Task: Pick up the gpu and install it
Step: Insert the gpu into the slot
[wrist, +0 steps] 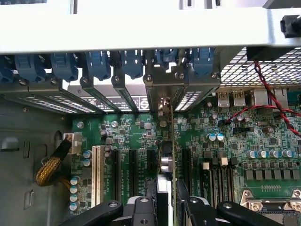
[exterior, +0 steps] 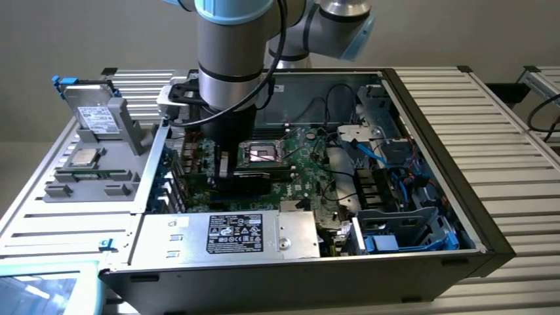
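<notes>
Slatted grey metal forms the surface (exterior: 499, 111), and on it lies one open computer case (exterior: 437, 256) with its side panel off. One robot arm (exterior: 229, 65) reaches straight down into the case, over the part of the motherboard (exterior: 302, 167) towards the exterior view's left. Beside the arm sits one processor socket (exterior: 262, 155), and one power supply (exterior: 229, 234) with a black label lies along the near edge of the case. Outside the case, on the exterior view's left, one grey holder (exterior: 118, 134) carries one square silver processor chip (exterior: 85, 156) and one drive (exterior: 96, 118).

In the wrist view the pincer (wrist: 167, 200) is clamped on the gpu (wrist: 167, 160), its two fingers (wrist: 149, 202) pressing either side of the card. The gpu stands upright and edge-on over the motherboard, between black expansion slots, with its metal bracket (wrist: 162, 101) up against the rear wall of the case. At least six blue latches (wrist: 99, 63) line that wall. One white slot (wrist: 97, 169) lies well to one side of the card.
</notes>
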`<state>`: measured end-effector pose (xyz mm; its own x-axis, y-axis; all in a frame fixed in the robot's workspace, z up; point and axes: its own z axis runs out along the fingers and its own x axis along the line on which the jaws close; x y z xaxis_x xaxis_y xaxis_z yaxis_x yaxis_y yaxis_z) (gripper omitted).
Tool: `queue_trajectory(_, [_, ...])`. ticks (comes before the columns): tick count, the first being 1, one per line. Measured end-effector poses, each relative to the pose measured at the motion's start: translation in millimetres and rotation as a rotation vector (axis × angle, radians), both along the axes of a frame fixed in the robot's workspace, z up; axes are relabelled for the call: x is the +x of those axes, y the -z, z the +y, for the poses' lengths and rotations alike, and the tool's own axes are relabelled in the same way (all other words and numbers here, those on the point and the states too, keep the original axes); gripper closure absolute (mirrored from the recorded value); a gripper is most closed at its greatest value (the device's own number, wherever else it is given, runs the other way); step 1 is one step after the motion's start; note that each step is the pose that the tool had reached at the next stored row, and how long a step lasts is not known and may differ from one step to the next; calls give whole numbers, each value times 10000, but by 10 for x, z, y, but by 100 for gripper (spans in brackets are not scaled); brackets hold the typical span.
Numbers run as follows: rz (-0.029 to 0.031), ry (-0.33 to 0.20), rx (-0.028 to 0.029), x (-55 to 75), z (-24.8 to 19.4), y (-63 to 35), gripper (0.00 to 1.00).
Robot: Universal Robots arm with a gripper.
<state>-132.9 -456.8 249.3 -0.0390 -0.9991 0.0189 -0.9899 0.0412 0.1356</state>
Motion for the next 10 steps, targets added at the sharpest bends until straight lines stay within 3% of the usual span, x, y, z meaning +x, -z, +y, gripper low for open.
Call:
queue_trajectory(4, [-65, -11, -12, 0, 3, 6, 72])
queue_trajectory(10, [-74, -19, -15, 0, 10, 17, 72])
